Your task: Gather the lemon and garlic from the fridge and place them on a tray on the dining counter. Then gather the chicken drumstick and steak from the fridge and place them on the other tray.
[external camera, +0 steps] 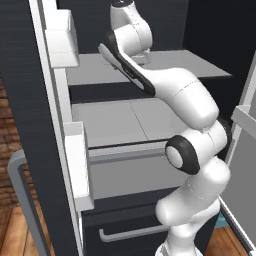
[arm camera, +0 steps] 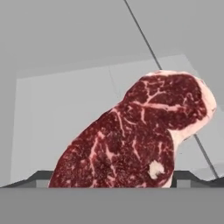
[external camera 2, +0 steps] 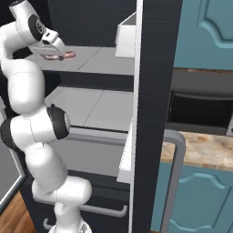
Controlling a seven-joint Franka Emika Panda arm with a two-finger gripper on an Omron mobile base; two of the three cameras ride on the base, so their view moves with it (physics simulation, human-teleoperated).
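The steak (arm camera: 135, 135), dark red with pale marbling and a white fat rim, lies flat on the upper grey shelf (external camera 2: 100, 61) of the open fridge (external camera 2: 157, 91). From the right base view the steak (external camera 2: 63, 55) is a small pink strip under the hand. My gripper (arm camera: 111, 177) hangs just over it, open, with its dark fingertips (arm camera: 39, 176) wide apart on either side of the meat's near end. Whether they touch it I cannot tell. My arm (external camera: 175, 90) reaches in over the shelf. The lemon, garlic, chicken drumstick, trays and dining counter are out of view.
A lower grey shelf (external camera: 125, 120) and a crisper drawer front (external camera: 130, 175) sit under the arm, above a dark drawer with a bar handle (external camera: 130, 232). White door bins (external camera: 62, 37) flank the opening on the left. A built-in oven (external camera 2: 200, 109) and a tan counter top (external camera 2: 205, 152) stand at the right.
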